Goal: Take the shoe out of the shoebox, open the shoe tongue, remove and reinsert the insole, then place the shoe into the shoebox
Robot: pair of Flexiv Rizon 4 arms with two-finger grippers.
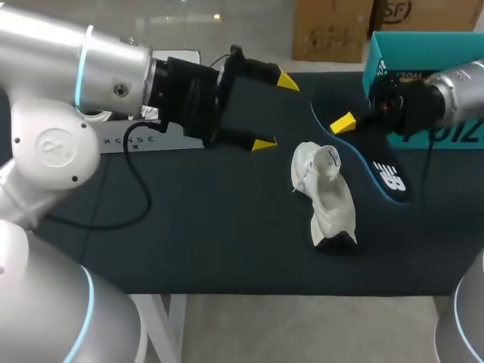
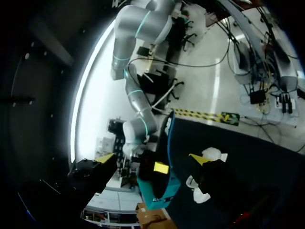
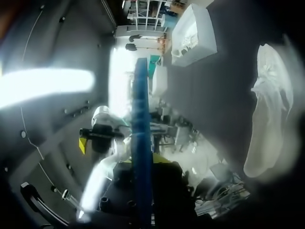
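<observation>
A white shoe [image 1: 325, 198] lies on its side on the dark table mat, near the middle. My right gripper [image 1: 345, 123] is shut on the edge of a dark blue insole [image 1: 382, 175], which curves from the gripper down toward the shoe's right side. In the right wrist view the insole [image 3: 142, 138] stands edge-on between the fingers of the right gripper [image 3: 143, 165], with the shoe [image 3: 267, 109] off to one side. My left gripper [image 1: 275, 112] hangs open above the mat, left of the shoe. The left wrist view shows the left gripper [image 2: 151, 158] wide apart, facing the insole [image 2: 167, 138] and the shoebox [image 2: 161, 193].
The teal shoebox [image 1: 423, 57] stands at the back right, behind my right gripper. A white box lies at the back left under my left arm. Bare mat stretches in front of the shoe and to its left.
</observation>
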